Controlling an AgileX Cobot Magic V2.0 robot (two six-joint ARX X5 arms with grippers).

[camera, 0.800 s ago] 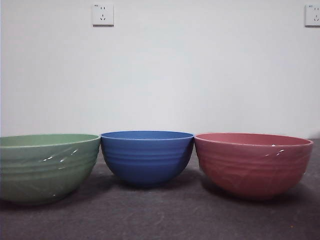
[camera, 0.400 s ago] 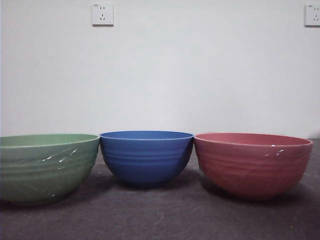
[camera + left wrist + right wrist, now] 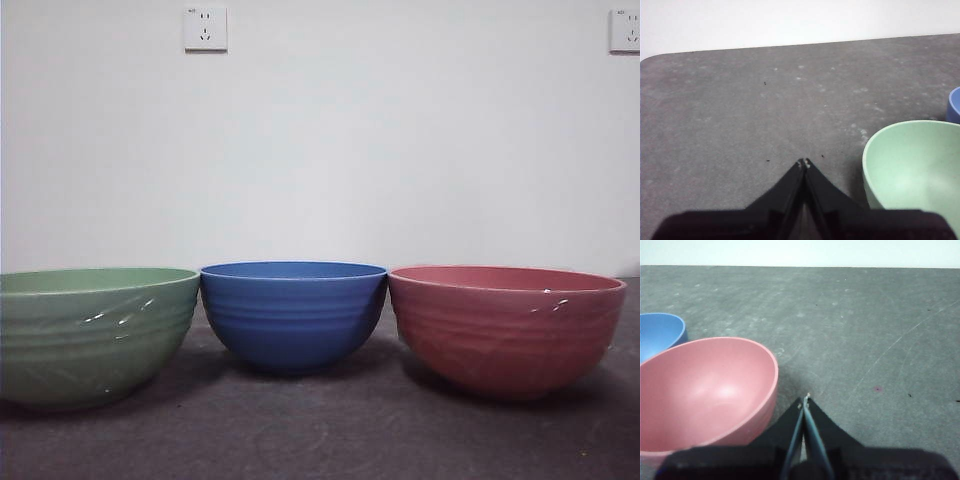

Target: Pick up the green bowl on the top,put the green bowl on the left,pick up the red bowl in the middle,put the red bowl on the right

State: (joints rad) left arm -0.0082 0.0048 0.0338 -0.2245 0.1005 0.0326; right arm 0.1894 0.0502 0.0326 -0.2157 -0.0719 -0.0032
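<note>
Grey table, white wall behind, nothing has moved in the last second. Left gripper pressed together and empty, over bare table beside the green bowl. Right gripper likewise closed, empty, beside the red bowl. Green sits left, blue bowl middle, red right, all apart and unstacked. Looks done, arms parked.

You've got a plain white wall behind, two white sockets: one upper left, one at the right edge. Grey scuffed tabletop, even light.
</note>
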